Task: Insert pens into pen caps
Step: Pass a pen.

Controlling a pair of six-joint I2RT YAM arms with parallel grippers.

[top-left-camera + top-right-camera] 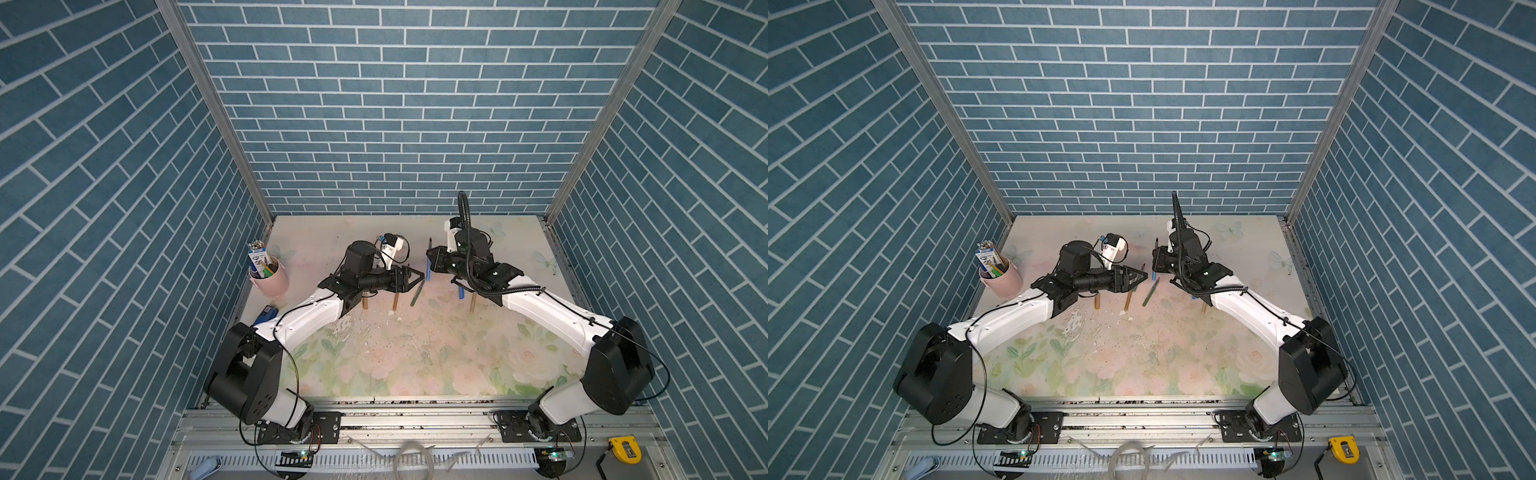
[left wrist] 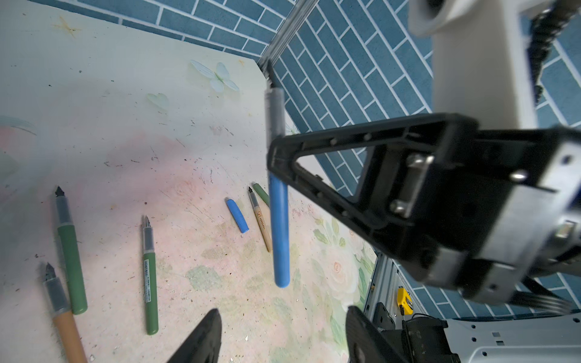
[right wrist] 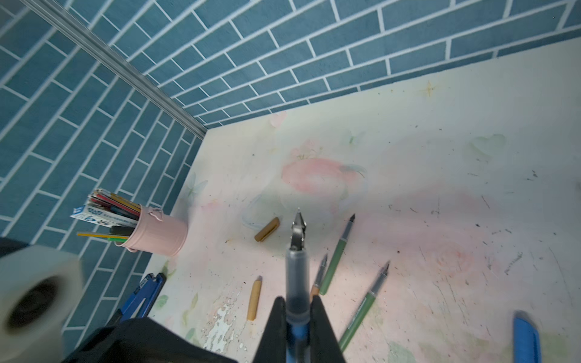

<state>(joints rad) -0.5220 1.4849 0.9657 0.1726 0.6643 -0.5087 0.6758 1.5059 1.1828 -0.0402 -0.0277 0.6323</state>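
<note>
- Jaws of right gripper (image 3: 297, 301) are seen clamped tight on blue pen (image 2: 279, 235); pen is held upright above table (image 1: 415, 365), dark nib up, grip approx. at mid-barrel.
- Left gripper (image 2: 283, 311) is seen w/ jaws partly apart, nothing between them; it is held off the table, pointed toward the held pen, near it but not touching.
- Blue cap (image 2: 237, 215) is laid flat on table, untouched, near right arm.
- First green pen (image 2: 150, 276) and second green pen (image 2: 70, 251) are laid on table, uncapped, nibs exposed, apart from each other.
- Golden-brown pen (image 2: 261, 223) is laid just beside blue cap, uncapped; other golden-brown pen (image 2: 67, 330) is laid right next to second green pen, contact can't be told.
- Two golden-brown caps are seen loose on table in right wrist view: far cap (image 3: 267, 229) and near cap (image 3: 254, 298), well apart from the brown pens' nibs.
- Pink cup (image 1: 272, 280) w/ pencils is placed at table's left edge; stapler (image 1: 266, 313) is laid near it.
</note>
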